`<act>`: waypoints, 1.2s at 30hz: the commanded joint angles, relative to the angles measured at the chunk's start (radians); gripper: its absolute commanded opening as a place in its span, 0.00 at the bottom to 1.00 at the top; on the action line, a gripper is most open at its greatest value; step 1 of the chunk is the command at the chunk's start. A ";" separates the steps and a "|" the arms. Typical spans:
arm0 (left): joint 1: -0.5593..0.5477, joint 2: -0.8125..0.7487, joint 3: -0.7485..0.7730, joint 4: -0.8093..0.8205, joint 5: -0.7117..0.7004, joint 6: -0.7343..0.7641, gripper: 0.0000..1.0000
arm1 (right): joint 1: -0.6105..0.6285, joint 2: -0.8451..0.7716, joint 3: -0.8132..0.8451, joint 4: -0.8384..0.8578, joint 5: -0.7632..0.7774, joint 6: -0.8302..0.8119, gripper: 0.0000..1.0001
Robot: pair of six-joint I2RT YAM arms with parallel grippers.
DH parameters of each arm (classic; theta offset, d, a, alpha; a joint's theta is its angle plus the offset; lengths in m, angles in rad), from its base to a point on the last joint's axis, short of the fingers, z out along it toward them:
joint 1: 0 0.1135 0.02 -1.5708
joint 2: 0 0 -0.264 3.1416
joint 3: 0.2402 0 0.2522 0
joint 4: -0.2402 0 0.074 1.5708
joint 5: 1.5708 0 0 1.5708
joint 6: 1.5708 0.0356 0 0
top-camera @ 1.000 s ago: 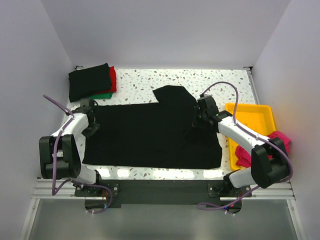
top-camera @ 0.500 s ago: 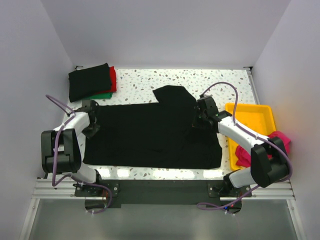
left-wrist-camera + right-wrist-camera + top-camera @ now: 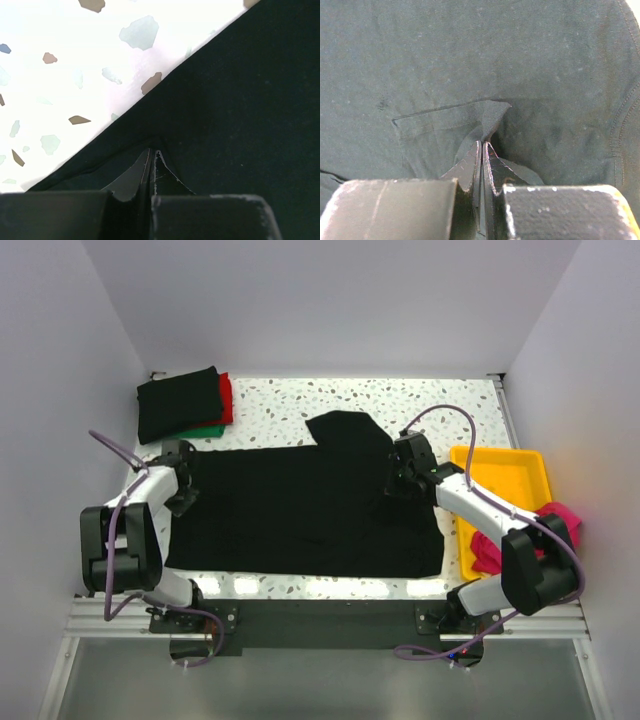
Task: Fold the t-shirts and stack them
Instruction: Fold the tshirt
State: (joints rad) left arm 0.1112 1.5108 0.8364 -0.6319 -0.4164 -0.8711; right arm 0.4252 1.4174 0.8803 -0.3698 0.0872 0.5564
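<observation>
We have the black t-shirt [image 3: 300,510] pinched at both ends.
At left, the left pincer [image 3: 151,152] is closed on its edge, seemingly thinly; the shirt lies spread on the table [image 3: 400,400]; the right pincer [image 3: 482,145] is closed on a pucker. We should lift evenly.

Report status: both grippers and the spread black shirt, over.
Left gripper shut on black t-shirt, left edge. Right gripper shut on its right side. Shirt spread flat. Folded stack far-left, nothing on the shirt.
</observation>
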 commanded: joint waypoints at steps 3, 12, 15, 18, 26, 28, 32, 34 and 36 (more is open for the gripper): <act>0.008 -0.078 -0.014 0.021 -0.013 0.021 0.00 | 0.000 -0.066 -0.009 0.008 0.031 0.000 0.00; 0.010 -0.054 0.007 0.029 -0.028 0.015 0.42 | -0.002 -0.061 -0.015 0.015 0.031 0.005 0.00; 0.010 -0.026 0.013 0.029 -0.042 0.006 0.44 | -0.002 -0.061 -0.018 0.019 0.036 0.004 0.00; 0.010 -0.003 0.013 0.034 -0.044 -0.002 0.43 | 0.000 -0.057 -0.018 0.022 0.034 0.002 0.00; 0.010 0.023 0.012 0.032 -0.044 -0.009 0.34 | 0.000 -0.048 -0.023 0.031 0.025 -0.001 0.00; 0.010 0.016 0.003 0.034 -0.044 -0.009 0.30 | 0.000 -0.046 -0.024 0.032 0.022 0.000 0.00; 0.012 0.005 -0.013 0.032 -0.038 -0.006 0.23 | 0.000 -0.048 -0.024 0.032 0.022 0.000 0.00; 0.010 -0.003 -0.016 0.031 -0.035 -0.005 0.18 | 0.000 -0.049 -0.027 0.034 0.020 -0.001 0.00; 0.010 -0.009 -0.017 0.031 -0.027 -0.003 0.14 | 0.000 -0.046 -0.027 0.034 0.020 0.000 0.00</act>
State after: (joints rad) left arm 0.1116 1.5333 0.8242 -0.6182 -0.4267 -0.8562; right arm 0.4252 1.3792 0.8585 -0.3702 0.0944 0.5564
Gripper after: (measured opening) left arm 0.160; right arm 0.010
